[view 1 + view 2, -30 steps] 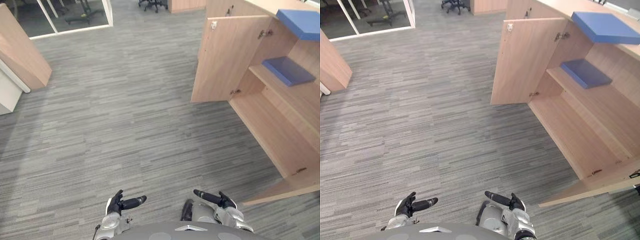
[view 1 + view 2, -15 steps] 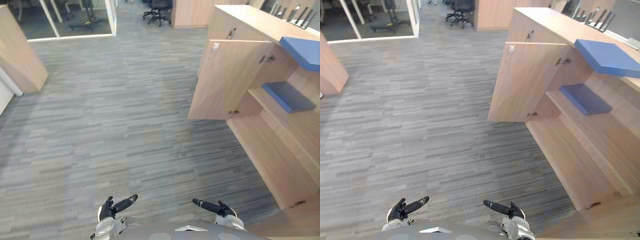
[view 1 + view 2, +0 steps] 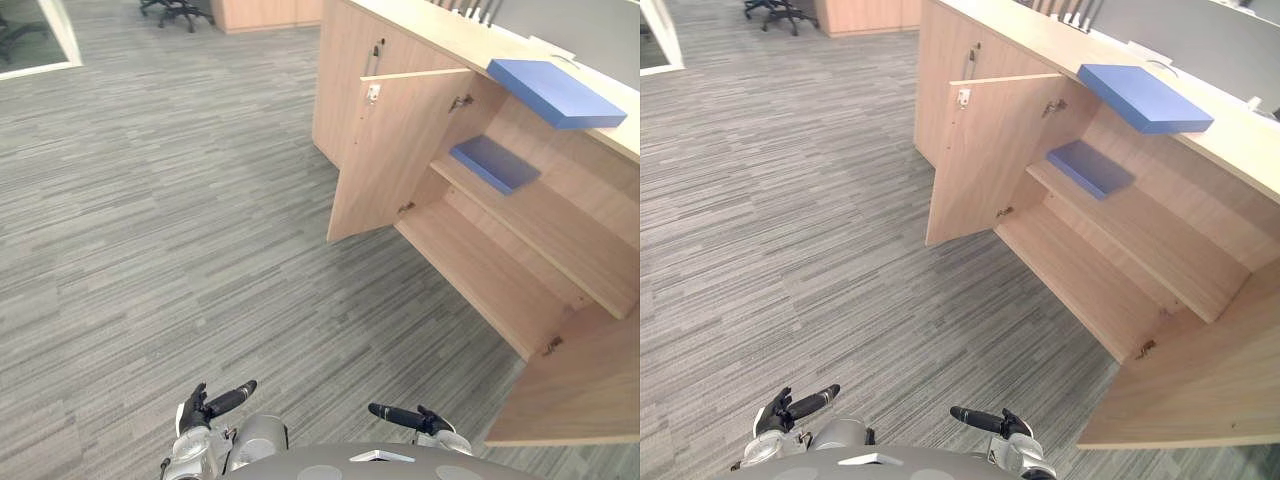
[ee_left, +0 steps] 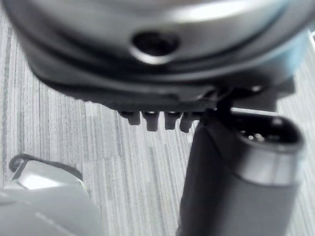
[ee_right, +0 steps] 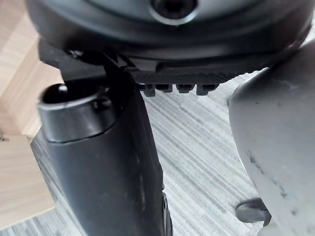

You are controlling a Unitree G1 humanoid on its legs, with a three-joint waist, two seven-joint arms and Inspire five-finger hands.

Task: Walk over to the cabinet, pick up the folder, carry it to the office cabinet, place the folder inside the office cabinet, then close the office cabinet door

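Note:
A blue folder (image 3: 555,92) lies flat on top of the light wooden office cabinet (image 3: 420,40) at the right. A second blue folder (image 3: 493,163) rests on the upper shelf (image 3: 545,215) inside it. Both cabinet doors stand open: the far door (image 3: 385,150) swings out over the carpet, and the near door (image 3: 575,385) is close to my right side. My left hand (image 3: 200,408) and right hand (image 3: 420,420) hang low in front of me, well short of the cabinet, fingers relaxed, thumbs (image 4: 236,172) (image 5: 98,162) pointing inward, holding nothing.
Grey striped carpet (image 3: 180,200) stretches ahead and to the left. Office chairs (image 3: 175,8) stand at the far back, with a glass partition (image 3: 55,35) at the far left. The cabinet's bottom board (image 3: 480,270) is bare.
The whole view has swung right: the cabinet now sits further left and shows more of its inside. Both hands hang as before, empty.

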